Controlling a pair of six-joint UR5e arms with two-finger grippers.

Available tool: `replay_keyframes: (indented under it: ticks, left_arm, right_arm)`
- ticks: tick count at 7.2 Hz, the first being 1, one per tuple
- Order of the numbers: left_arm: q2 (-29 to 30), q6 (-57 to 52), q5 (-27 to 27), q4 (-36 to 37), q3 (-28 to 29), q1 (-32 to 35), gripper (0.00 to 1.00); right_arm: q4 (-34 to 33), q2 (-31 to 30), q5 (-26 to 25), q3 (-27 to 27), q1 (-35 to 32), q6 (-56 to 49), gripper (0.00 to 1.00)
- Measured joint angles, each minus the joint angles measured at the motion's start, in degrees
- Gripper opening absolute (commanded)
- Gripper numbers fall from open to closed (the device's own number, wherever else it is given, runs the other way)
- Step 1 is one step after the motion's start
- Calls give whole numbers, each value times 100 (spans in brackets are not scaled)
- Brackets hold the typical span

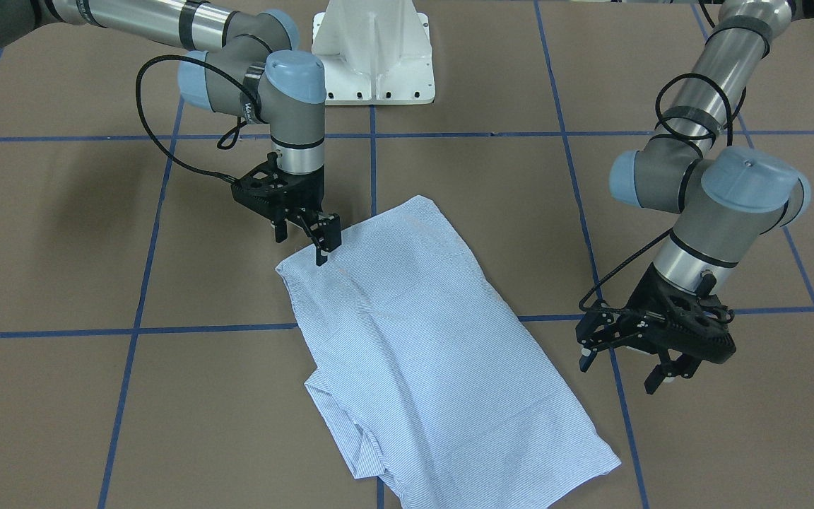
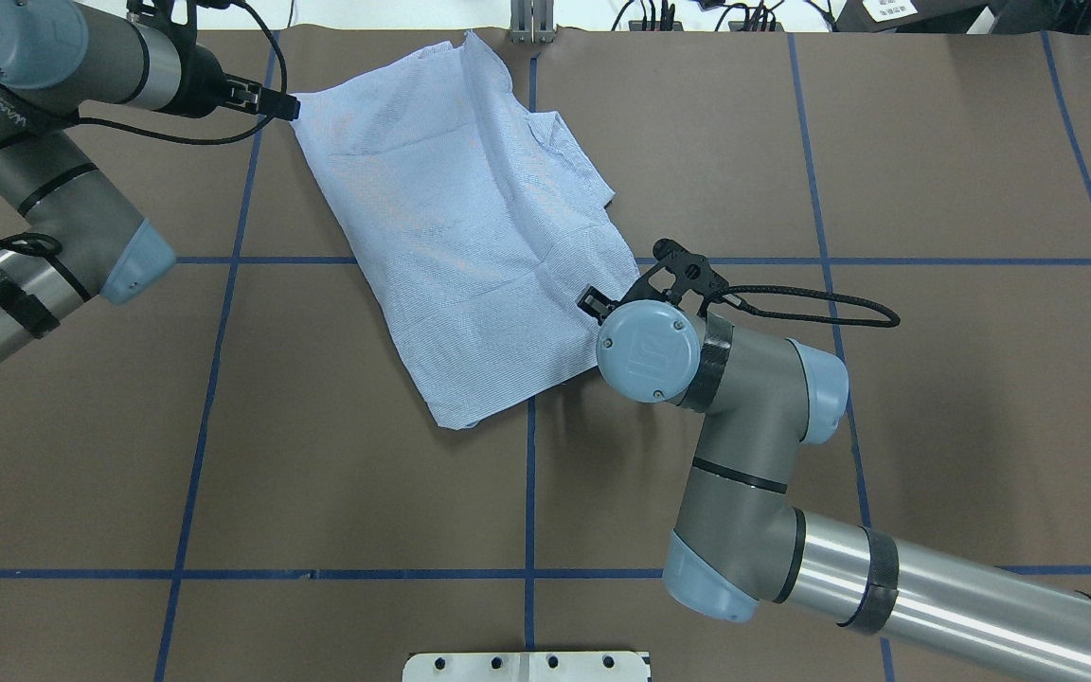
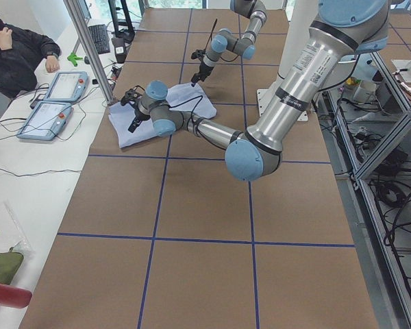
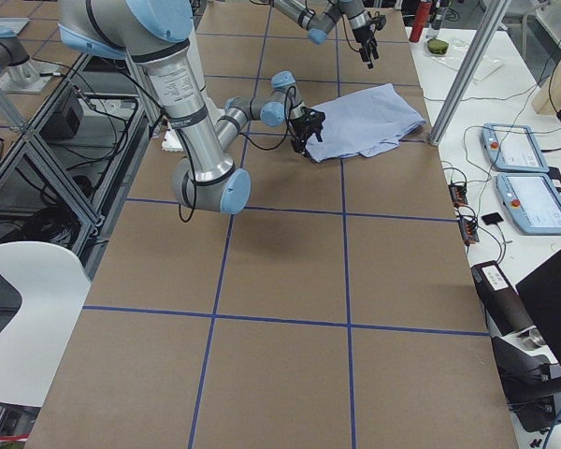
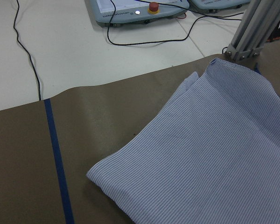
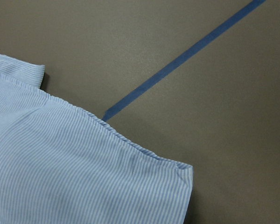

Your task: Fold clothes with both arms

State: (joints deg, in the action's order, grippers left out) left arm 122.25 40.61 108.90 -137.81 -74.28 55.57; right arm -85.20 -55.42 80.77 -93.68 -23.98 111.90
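The light blue striped shirt (image 1: pixel 421 339) lies folded into a rough rectangle, set diagonally on the brown table; it also shows in the overhead view (image 2: pixel 456 218) and in both wrist views (image 5: pixel 214 154) (image 6: pixel 74 172). My right gripper (image 1: pixel 301 244) hangs open just above the shirt's left corner in the front view, holding nothing; in the overhead view it is mostly hidden under its wrist (image 2: pixel 602 308). My left gripper (image 1: pixel 619 371) is open and empty, raised beside the shirt's far corner (image 2: pixel 280 102). Neither wrist view shows any fingers.
The white pedestal base (image 1: pixel 372 56) stands at the robot's side of the table. Blue tape lines (image 1: pixel 131 332) grid the brown table. An aluminium post (image 5: pixel 252 28) and teach pendants (image 3: pixel 55 103) stand just beyond the shirt's far edge. An operator (image 3: pixel 14 48) sits there.
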Motion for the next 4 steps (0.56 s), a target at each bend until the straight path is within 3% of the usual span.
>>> replay_keyframes:
  ticks: [4]
  left_arm:
    - [-41,3,0,0,-57,-15,100]
  right_arm:
    - [37,69,-227,352,75,68,98]
